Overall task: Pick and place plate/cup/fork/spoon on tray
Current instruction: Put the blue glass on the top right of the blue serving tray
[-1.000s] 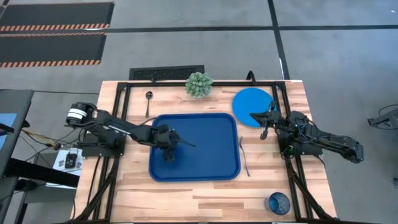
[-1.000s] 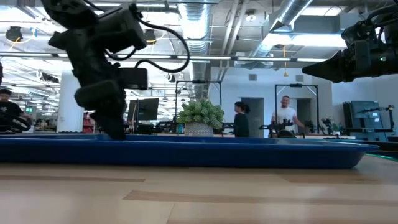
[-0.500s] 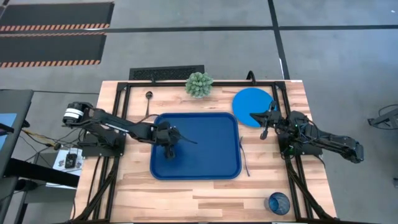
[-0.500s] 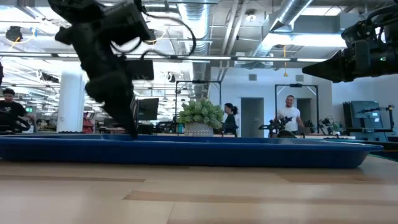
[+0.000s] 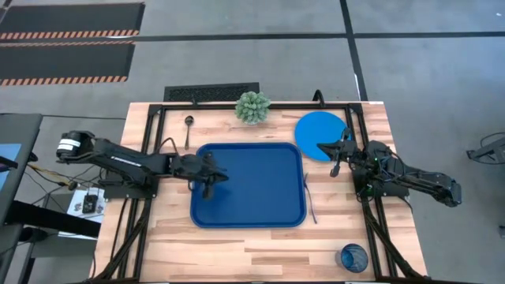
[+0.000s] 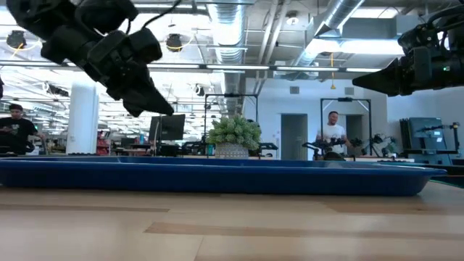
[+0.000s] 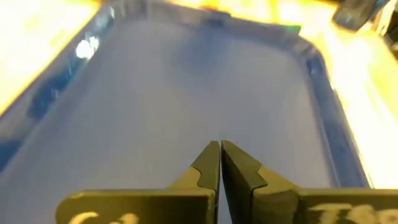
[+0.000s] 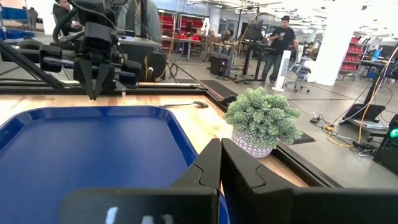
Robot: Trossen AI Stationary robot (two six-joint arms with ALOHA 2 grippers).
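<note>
The dark-blue tray (image 5: 260, 197) lies in the middle of the table. My left gripper (image 5: 223, 175) hangs shut above the tray's left part, slanting down toward the tray floor (image 7: 155, 93), and is clear of it in the low view (image 6: 161, 110). The round blue plate (image 5: 318, 130) lies flat at the far right. My right gripper (image 5: 334, 150) is shut and level above the plate's near edge. The dark spoon (image 5: 188, 130) lies beyond the tray's far left corner. The fork (image 5: 310, 197) lies along the tray's right rim, and the cup (image 5: 353, 257) stands at the near right.
A small potted plant (image 5: 252, 106) stands at the far edge, behind the tray, and also shows in the right wrist view (image 8: 264, 121). Black frame rails (image 5: 154, 130) run along both sides of the table. Bare wood lies in front of the tray (image 5: 252, 248).
My left gripper has risen off the tray floor. It has tipped from pointing steeply down to slanting forward, staying shut. The tray has stayed where it was.
</note>
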